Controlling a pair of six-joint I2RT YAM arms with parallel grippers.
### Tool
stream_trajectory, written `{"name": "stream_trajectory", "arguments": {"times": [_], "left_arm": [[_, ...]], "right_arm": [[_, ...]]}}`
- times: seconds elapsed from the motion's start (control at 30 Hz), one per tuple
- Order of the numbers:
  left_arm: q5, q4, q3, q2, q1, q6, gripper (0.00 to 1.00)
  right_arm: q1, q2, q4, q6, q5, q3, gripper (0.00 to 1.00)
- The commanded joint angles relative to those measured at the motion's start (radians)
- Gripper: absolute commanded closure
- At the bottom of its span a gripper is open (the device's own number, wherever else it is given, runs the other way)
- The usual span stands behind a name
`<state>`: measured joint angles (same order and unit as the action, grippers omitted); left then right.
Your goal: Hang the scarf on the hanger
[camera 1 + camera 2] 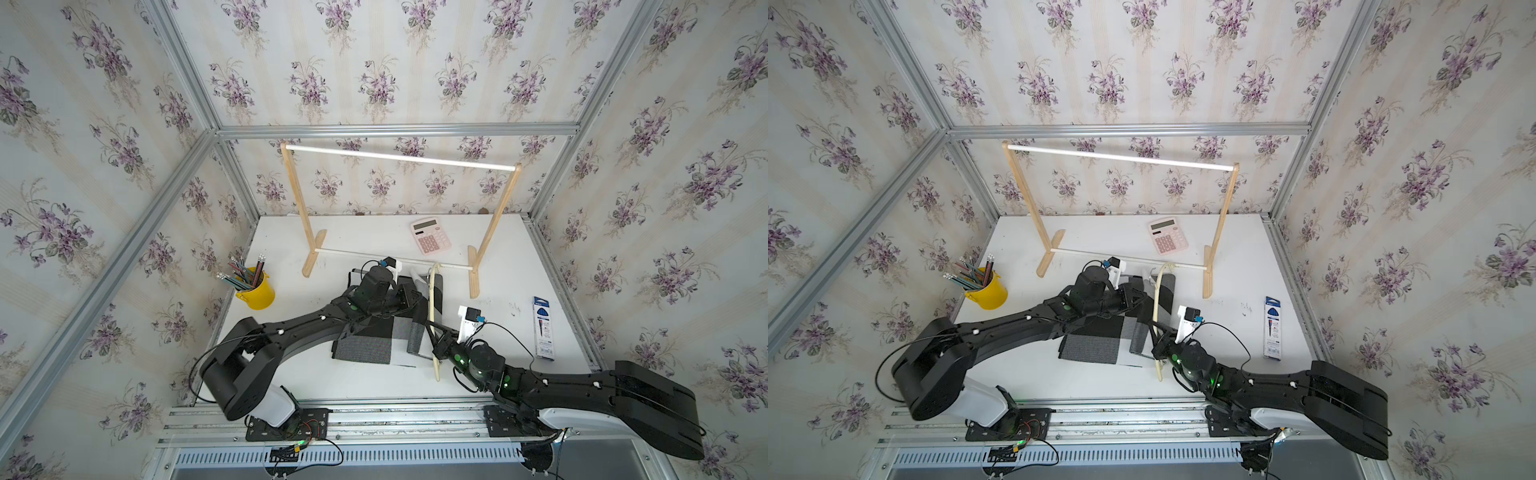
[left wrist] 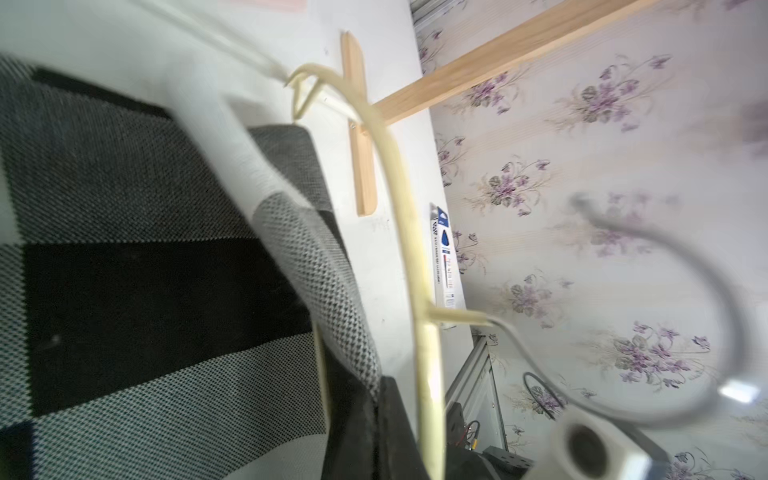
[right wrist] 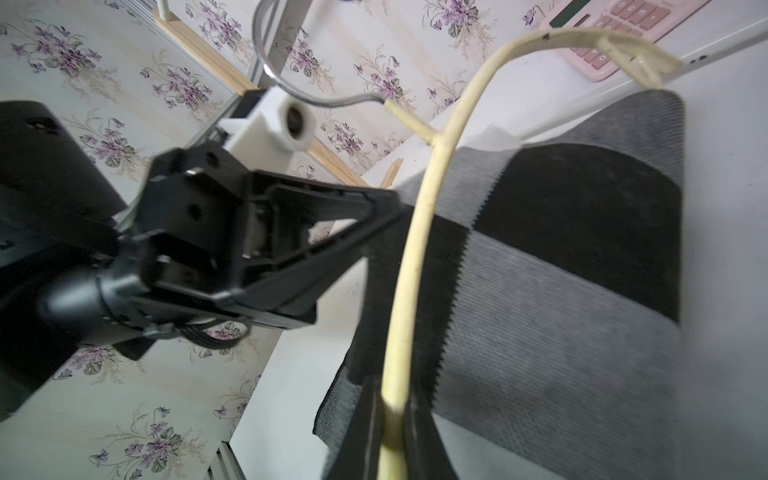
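The scarf (image 1: pixel 365 343) lies in the centre of the frame in both top views. It is a soft, fine-ribbed knit in big black, white and speckled grey squares, mostly flat on the matte white desk (image 1: pixel 503 266). One edge is raised in a loose fold.

The left claw (image 3: pixel 392 205) is angular black plastic. Its jaws are fully closed and pinch that raised edge of the cloth.

The hanger (image 1: pixel 432 305) is a thin, smooth, pale cream arch, just right of centre and standing on edge over the scarf. Its grey wire hook (image 3: pixel 266 62) curls off a short stub. In the left wrist view a grey band of cloth crosses its slim lower bar, but I cannot tell whether the band rests on the bar.

The right claw (image 1: pixel 435 344) is clamped tight on the near end of the arch, with a dark finger on either side of it.

Above centre stands a rack (image 1: pixel 494 216) with pale wooden uprights and round white rods. A pink calculator (image 1: pixel 431 236) lies flat between its feet. At the left is a glossy yellow cup (image 1: pixel 257 291) bristling with pencils. At the right is a long blue-and-white carton (image 1: pixel 543 328).
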<state>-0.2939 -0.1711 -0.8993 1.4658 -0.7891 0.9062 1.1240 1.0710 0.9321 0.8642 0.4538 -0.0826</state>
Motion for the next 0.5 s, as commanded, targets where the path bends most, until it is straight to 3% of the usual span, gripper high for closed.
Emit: {"name": "stream_trajectory", "arguments": {"times": [0.0,0.2,0.47], "left_arm": [[0.112,0.173,-0.063,-0.089,0.004,-0.111,1.0],[0.184,0.248,-0.118,-0.148,0.004,-0.158,1.0],[0.258,0.391,-0.281,-0.188,0.003,-0.25,1.0]], "right_arm": [[-0.017,-0.017,0.125,-0.029,0.006,0.065,1.0],[-0.058,0.032,0.478,-0.052,-0.144,0.156,1.0],[-0.072,0.121,0.701,-0.012,-0.25,0.163,1.0]]}}
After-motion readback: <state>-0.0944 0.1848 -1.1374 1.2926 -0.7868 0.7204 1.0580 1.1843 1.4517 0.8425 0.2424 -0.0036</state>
